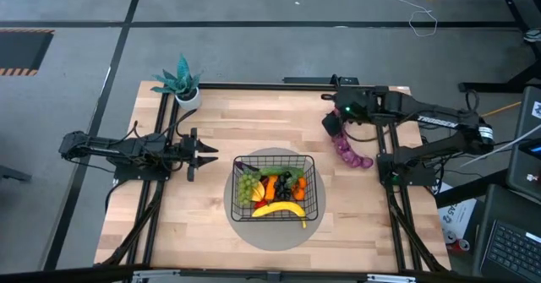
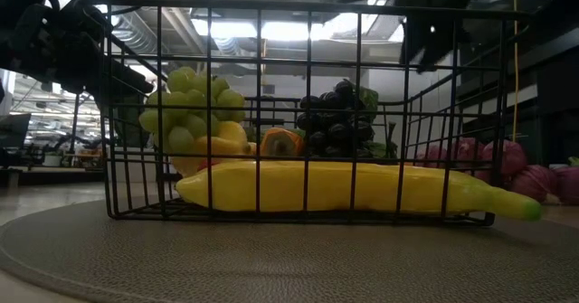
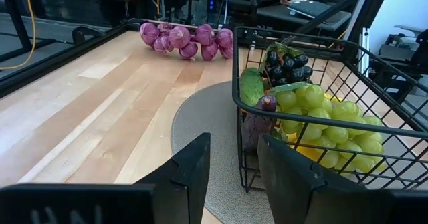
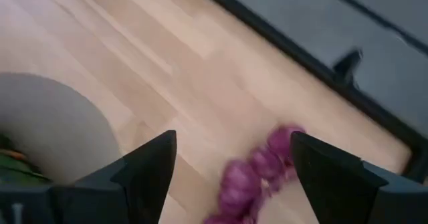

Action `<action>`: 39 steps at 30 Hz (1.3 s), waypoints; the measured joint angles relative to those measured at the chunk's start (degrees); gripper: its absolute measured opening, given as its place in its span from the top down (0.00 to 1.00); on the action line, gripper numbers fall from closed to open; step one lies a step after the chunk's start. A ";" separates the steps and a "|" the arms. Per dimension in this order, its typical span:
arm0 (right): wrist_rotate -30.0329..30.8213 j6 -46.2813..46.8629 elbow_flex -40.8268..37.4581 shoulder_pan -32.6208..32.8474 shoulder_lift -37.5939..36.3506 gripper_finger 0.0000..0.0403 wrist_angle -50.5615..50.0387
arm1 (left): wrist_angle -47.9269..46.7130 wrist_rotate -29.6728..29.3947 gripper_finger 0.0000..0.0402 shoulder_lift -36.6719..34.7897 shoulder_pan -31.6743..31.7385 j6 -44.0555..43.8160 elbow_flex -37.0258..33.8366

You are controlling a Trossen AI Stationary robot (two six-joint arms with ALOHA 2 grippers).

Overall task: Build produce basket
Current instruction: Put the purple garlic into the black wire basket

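1. Basket (image 1: 275,188) of black wire mesh stands on a round grey mat (image 1: 254,229) near the middle of the wooden table (image 1: 203,122), between the two arms.
2. Inside it lies produce: a yellow banana (image 2: 344,188) along the near wall, green grapes (image 2: 194,113) on the left-arm side, dark grapes (image 2: 335,118) towards the far side, and an orange piece (image 2: 279,144) between the two bunches.
3. In the left wrist view a green cucumber (image 3: 252,87) leans against the mesh wall and a purple eggplant (image 3: 257,120) stands just beside it, both inside the basket.
4. A string of purple onions (image 1: 351,152) lies outside the basket, on the bare wood to its right-arm side, clear of the mat.
5. The left gripper (image 1: 203,154) sits low over the table just beside the mat's edge, pointing at the basket; its fingers (image 3: 190,170) stand apart with nothing between them.
6. The right gripper (image 1: 334,122) hovers above the far end of the purple onions, near the table's back right part; its fingers (image 4: 150,167) are spread wide and empty, with the onions showing below the gap, not touched.
7. A teal potted plant (image 1: 180,84) stands at the table's far left corner, well apart from the basket.
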 joint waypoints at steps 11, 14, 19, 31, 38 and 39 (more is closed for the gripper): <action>-1.14 11.94 -9.18 -0.98 2.83 0.27 -0.54 | 0.00 0.00 0.70 0.00 0.01 0.00 0.00; -1.96 14.82 -11.84 -0.98 4.18 0.27 -0.46 | 0.00 0.00 0.70 -0.01 0.01 0.00 0.00; -3.38 19.97 -16.34 -0.98 5.50 0.27 -0.60 | 0.00 0.00 0.70 0.01 0.01 0.00 0.00; -2.26 24.69 -22.72 -1.03 5.48 0.27 2.19 | 0.00 -0.02 0.70 0.00 0.00 0.00 0.00; -6.24 25.21 -31.08 -2.47 5.48 0.27 9.87 | 0.00 -0.02 0.70 0.01 0.00 0.00 0.00; -6.36 25.26 -32.34 -2.67 5.48 0.27 10.60 | 0.00 0.00 0.70 0.01 0.01 0.00 0.00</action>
